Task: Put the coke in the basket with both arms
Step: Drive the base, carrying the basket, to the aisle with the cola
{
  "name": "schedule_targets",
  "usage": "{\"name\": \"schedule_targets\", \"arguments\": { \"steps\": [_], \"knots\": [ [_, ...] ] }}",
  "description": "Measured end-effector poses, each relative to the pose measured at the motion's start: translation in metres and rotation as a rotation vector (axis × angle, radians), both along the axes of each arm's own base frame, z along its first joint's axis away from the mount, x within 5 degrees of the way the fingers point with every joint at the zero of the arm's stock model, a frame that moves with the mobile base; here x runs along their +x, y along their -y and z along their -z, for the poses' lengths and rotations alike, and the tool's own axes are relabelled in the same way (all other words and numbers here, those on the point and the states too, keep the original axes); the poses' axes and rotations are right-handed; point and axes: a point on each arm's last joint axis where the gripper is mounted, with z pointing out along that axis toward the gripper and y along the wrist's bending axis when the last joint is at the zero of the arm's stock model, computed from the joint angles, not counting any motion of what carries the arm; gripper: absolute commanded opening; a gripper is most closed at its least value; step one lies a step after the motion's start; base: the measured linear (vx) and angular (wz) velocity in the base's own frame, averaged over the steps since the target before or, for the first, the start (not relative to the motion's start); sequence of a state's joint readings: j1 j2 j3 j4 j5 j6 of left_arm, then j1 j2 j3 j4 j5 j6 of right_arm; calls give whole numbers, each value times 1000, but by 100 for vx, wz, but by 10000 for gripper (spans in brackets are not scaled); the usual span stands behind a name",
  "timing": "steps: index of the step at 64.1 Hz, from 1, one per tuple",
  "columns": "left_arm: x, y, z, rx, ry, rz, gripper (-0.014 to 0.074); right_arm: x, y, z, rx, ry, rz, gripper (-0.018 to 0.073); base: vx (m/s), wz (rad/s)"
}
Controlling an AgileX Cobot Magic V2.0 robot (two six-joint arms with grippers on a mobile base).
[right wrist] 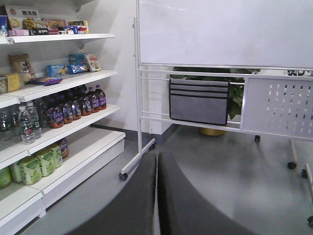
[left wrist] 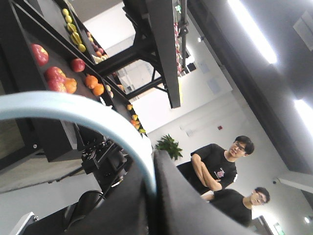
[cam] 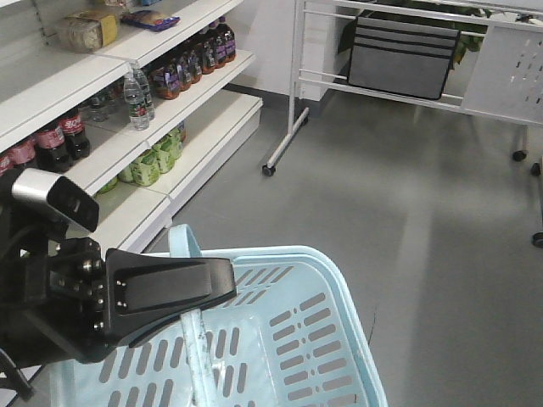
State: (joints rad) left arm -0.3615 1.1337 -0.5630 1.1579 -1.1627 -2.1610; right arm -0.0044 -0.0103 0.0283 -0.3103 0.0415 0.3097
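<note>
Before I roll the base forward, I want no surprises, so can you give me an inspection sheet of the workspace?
Surface: grey floor; no table in view.
Job's things: light blue basket low in front, and its visible part holds nothing; coke on the shelf to the left.
Clutter: dark cola bottles, water bottles and green bottles on the white shelves to the left.
Grippers: left gripper shut on the basket handle; right gripper shut, empty.
Cables: nothing seen.
Surroundings: wheeled whiteboard with a grey pocket organiser; two people in the left wrist view.
</note>
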Motion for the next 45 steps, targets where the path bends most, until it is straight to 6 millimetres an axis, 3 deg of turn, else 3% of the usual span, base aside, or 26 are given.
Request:
{"name": "schedule_targets", "arguments": {
  "steps": [45],
  "knots": [
    [0, 0, 0, 0, 1, 2, -6, 0, 0, 0, 0, 0, 0, -5, 7, -25]
  ]
}}
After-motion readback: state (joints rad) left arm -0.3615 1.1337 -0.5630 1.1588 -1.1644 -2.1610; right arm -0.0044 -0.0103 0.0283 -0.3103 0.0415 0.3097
